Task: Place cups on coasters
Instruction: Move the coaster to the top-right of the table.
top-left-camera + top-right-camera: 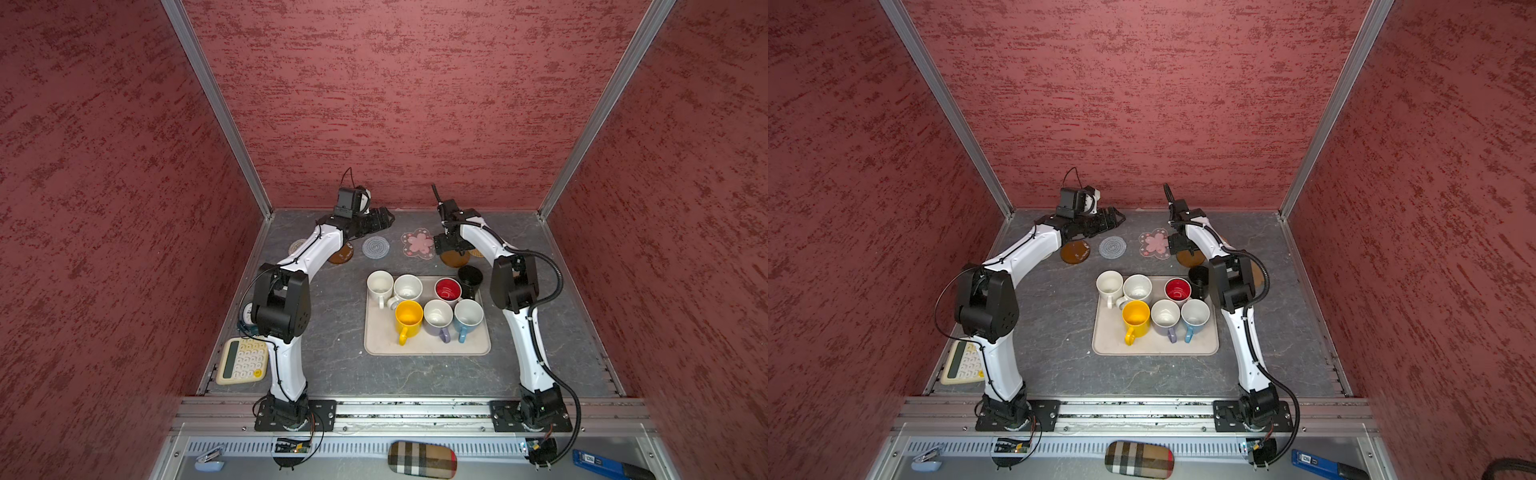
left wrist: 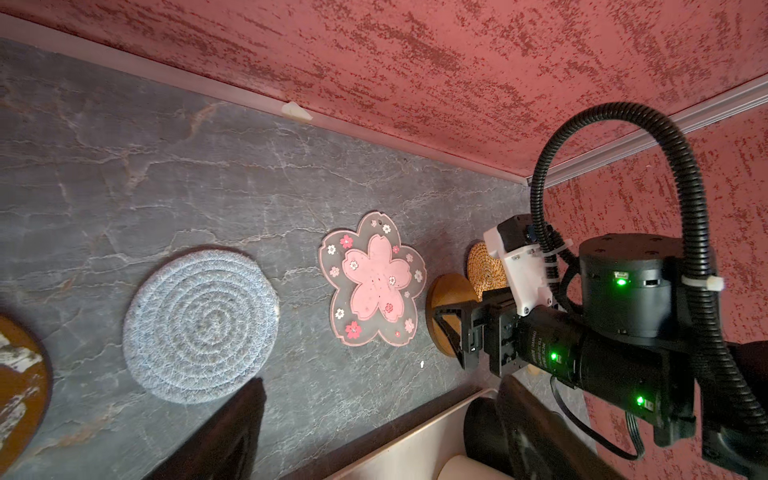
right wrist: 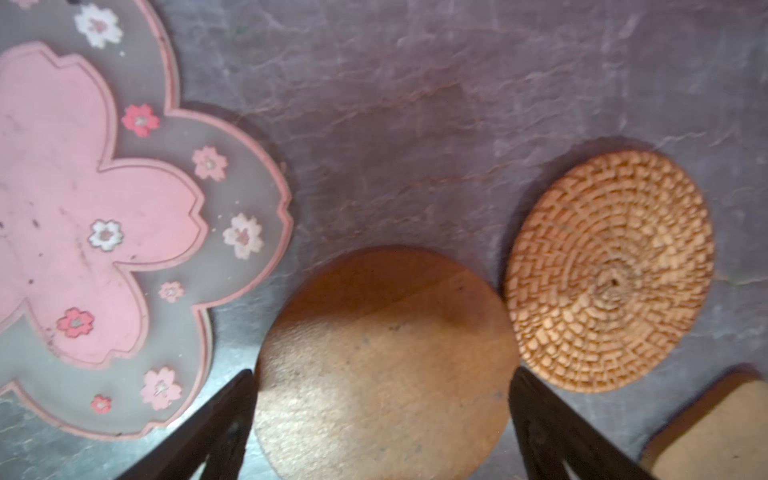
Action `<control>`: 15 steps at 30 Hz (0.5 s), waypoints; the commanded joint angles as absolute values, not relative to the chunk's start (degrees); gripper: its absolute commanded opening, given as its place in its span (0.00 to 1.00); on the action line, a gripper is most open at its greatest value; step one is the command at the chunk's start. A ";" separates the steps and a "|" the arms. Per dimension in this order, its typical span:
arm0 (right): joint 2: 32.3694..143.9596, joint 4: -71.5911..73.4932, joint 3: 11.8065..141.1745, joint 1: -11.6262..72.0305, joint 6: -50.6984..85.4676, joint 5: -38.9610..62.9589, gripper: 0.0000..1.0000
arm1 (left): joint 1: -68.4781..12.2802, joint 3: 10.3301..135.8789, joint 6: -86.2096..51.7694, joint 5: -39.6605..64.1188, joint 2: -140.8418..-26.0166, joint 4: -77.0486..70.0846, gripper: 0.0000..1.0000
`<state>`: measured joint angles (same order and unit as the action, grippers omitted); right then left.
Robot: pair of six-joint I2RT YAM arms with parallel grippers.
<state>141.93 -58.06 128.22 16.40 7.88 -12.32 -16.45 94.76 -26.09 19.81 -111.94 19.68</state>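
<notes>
**No cup on a coaster yet**

Poises the right gripper (image 3: 382, 372) low over a brown disc (image 3: 386, 316), jaws wide astride it and empty, probably sizing up a landing spot. Hangs the left gripper (image 1: 380, 220) wide and empty above the grey round (image 1: 375, 247). Counts seven cups (image 1: 409, 318), all upright on the tray (image 1: 428, 347). Counts seven coasters (image 1: 419, 244) along the far row, all bare.

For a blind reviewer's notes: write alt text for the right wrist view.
The open right claw straddles a round brown wooden coaster lying on the grey stone-patterned table. Flanking that coaster lie a pink flower-shaped coaster and a tan woven rattan coaster, and the corner of a flat cork piece shows at the frame's edge.
</notes>
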 commanded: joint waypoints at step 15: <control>143.75 -59.02 135.61 13.62 7.45 -12.39 0.96 | -17.23 98.95 -22.24 17.32 -110.38 25.60 0.89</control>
<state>144.49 -58.57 132.99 13.85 7.62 -12.25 -17.06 96.82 -24.03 18.13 -111.94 24.08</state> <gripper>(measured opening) 0.951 0.886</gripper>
